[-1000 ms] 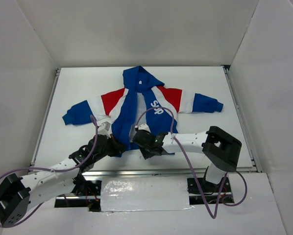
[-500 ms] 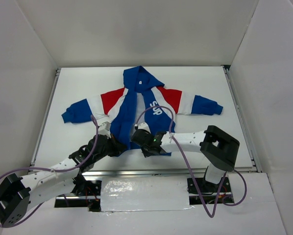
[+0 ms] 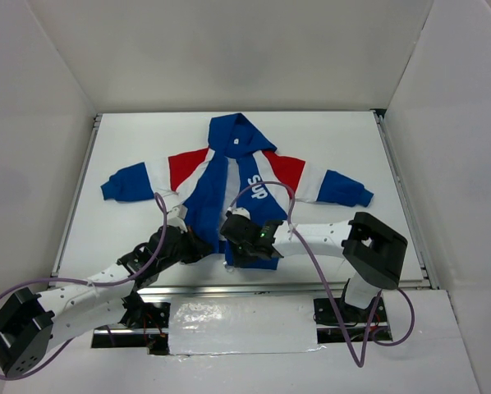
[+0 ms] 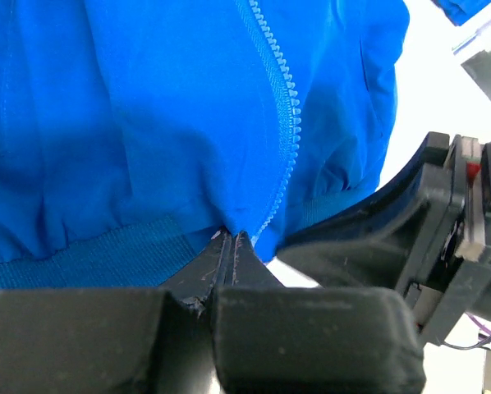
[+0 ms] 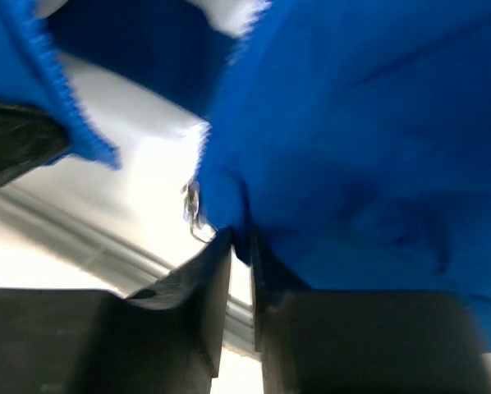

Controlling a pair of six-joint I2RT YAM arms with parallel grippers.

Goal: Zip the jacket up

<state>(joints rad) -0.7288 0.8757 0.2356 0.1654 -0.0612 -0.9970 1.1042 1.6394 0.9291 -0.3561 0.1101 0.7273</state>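
The jacket lies flat on the white table, with its hood toward the far wall, its sleeves spread to either side and its hem at the near edge. A white strip shows between its blue front panels. The left gripper is clenched on the hem at the foot of the zipper teeth. The right gripper, just beside it, pinches the other blue front edge, with a small metal piece close by its tips.
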